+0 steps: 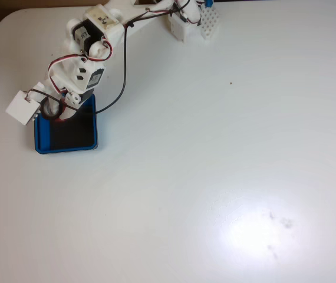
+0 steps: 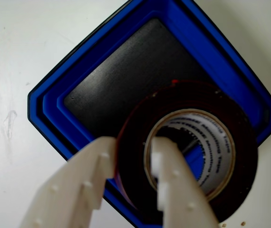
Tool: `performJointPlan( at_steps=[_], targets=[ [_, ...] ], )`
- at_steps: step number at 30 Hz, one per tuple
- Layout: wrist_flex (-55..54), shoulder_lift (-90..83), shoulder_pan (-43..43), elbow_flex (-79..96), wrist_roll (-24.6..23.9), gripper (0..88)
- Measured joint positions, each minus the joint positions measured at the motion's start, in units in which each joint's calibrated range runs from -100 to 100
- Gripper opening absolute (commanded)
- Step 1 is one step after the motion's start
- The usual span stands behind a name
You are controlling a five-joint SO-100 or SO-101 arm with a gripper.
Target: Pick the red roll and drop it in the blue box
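Observation:
In the wrist view the red roll (image 2: 188, 156) hangs over the blue box (image 2: 102, 61), its pale printed core facing the camera. My gripper (image 2: 131, 161) is shut on the roll's wall, one white finger (image 2: 85, 183) outside and the other finger (image 2: 171, 178) through the hole. The box's black floor is bare beneath. In the fixed view the blue box (image 1: 41, 144) lies at the table's left, and my gripper (image 1: 57, 113) sits over its upper edge; the roll (image 1: 51, 115) shows as a dark red sliver under the arm.
The white arm (image 1: 88, 44) reaches down-left from its base at the top edge, with a black cable looping beside it. White blocks (image 1: 209, 23) stand near the base. The table edge and a brown surface lie just left of the box.

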Motion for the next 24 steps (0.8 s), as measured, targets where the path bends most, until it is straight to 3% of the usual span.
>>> performJointPlan(
  at_steps=[9, 18, 24],
  targets=[
    [0.0, 0.0, 0.0, 0.0, 0.0, 11.5],
    [0.0, -0.9, 0.0, 0.3, 0.0, 11.5],
    [-0.2, -10.2, 0.0, 4.1, 0.0, 11.5]
  ],
)
